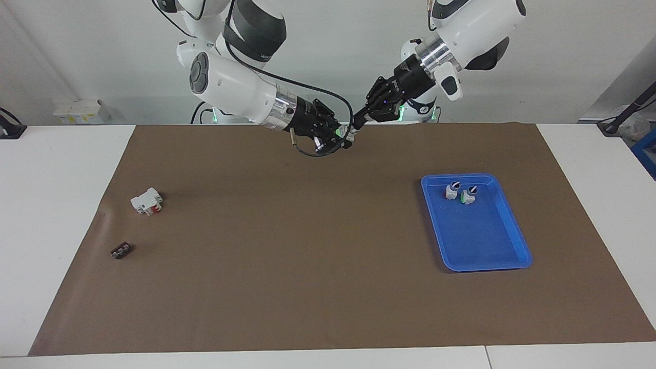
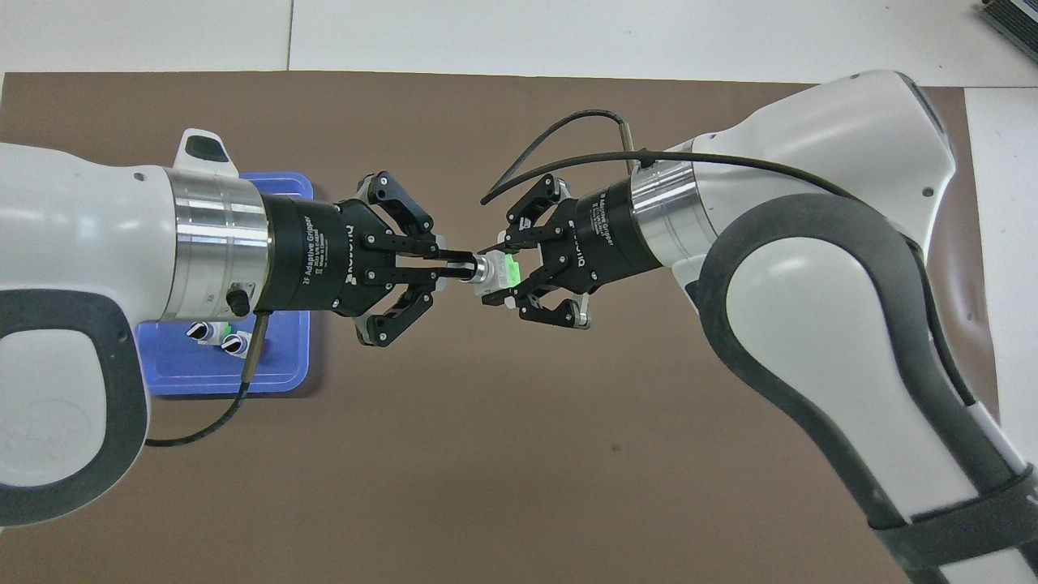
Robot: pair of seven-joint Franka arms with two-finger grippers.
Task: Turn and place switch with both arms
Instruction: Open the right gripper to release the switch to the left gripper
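The switch, white-grey with a bright green block, is held in the air between both grippers over the middle of the brown mat. My right gripper is shut on its green-block end. My left gripper is shut on the black knob at its other end. In the facing view the switch shows as a small green-white spot between the right gripper and the left gripper.
A blue tray toward the left arm's end holds two knob switches, one with red and one with green. A white block with a red part and a small black part lie toward the right arm's end.
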